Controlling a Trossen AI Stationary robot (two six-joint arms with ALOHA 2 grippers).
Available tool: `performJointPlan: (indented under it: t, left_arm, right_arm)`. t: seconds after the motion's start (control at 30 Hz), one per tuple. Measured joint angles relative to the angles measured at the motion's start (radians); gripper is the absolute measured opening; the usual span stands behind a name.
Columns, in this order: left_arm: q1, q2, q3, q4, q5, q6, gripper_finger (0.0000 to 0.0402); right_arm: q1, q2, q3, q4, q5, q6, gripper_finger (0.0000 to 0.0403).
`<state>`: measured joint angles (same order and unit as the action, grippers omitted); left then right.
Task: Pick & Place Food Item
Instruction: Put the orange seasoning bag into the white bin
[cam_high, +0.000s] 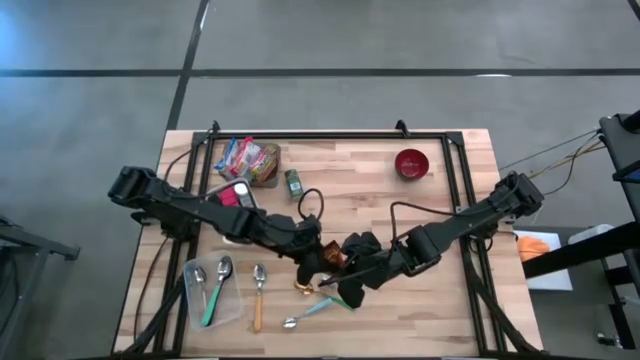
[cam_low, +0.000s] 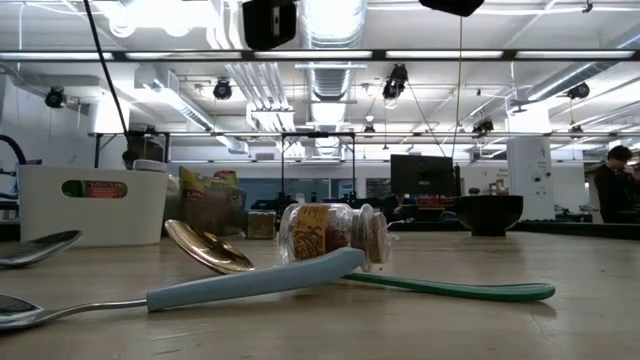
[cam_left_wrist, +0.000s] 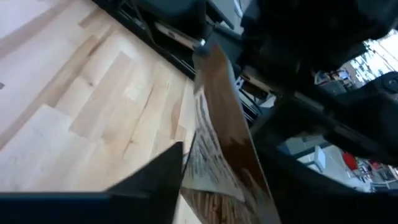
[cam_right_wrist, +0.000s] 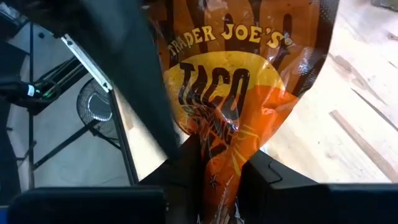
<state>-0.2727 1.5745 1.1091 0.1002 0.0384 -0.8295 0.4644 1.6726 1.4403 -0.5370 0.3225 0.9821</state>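
Orange and brown foil is what we are dealing with: a taco seasoning packet (cam_right_wrist: 239, 93) hanging above the tabletop (cam_high: 440, 290), toward six o'clock of its centre in the high view. The right end effector (cam_right_wrist: 217, 171) is pinching the packet's lower edge, fingers pressed together on it. The left end effector (cam_left_wrist: 186, 180) is meeting it from the nine o'clock side, one finger lying along the packet's face; we cannot tell whether it is gripping yet.

We are judging this a handover or a two-handed steadying. To do it well, we are advising that the left fingers close fully on flat foil, not on a crease, before the right ones let go, since the packet is limp and slippery. Below, a small glass jar (cam_low: 330, 232) and spoons (cam_low: 255, 283) are lying on the wood, so any drop is landing among them. The red bowl (cam_high: 411, 163), at two o'clock, looks a likely destination.
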Motion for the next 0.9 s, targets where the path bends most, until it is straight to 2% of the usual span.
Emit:
performJointPlan:
  t: [0.2, 0.23, 0.57, 0.67, 0.9]
  left_arm:
    - [0.000, -0.001, -0.001, 0.006, 0.011, 0.000, 0.0030]
    - [0.000, -0.001, -0.001, 0.005, 0.012, 0.000, 0.0017]
    - [-0.001, -0.003, 0.019, -0.010, 0.038, 0.015, 0.0003]
    - [-0.001, -0.003, 0.028, -0.037, 0.037, 0.019, 0.0002]
    - [0.000, -0.003, 0.060, -0.125, 0.038, 0.023, 0.0001]
  right_arm:
    - [0.001, 0.000, 0.000, 0.024, 0.001, -0.023, 0.0068]
    - [0.001, 0.000, 0.000, 0.028, 0.001, -0.028, 0.0068]
    - [0.001, -0.002, 0.009, 0.046, 0.003, -0.018, 0.0079]
    - [0.000, -0.002, 0.009, 0.052, 0.008, -0.001, 0.0111]
    - [-0.002, -0.002, 0.011, 0.105, 0.021, 0.020, 0.0216]
